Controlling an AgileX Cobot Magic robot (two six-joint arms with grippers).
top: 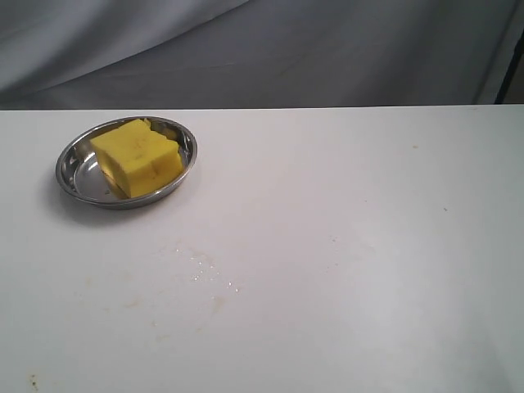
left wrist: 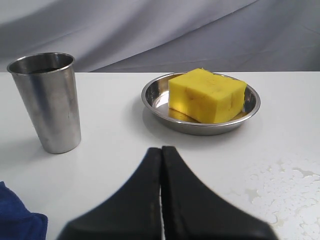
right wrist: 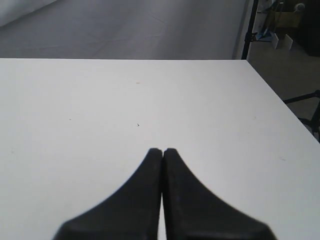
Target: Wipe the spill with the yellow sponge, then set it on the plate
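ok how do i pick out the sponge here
On the white table, look for the shiny round steel plate near the grey backdrop. The sponge lies in it: a thick, bright yellow foam block, matte and porous against the shiny metal.

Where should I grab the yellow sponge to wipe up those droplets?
Probably from above: pinch two opposite side faces of the yellow sponge where the thick block stands above the rim of the plate, which blocks a low approach. The left gripper is shut, so open it first.

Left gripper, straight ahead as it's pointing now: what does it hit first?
Likely the near rim of the plate, just beside the yellow sponge; the metal cup is off-line. Height unclear.
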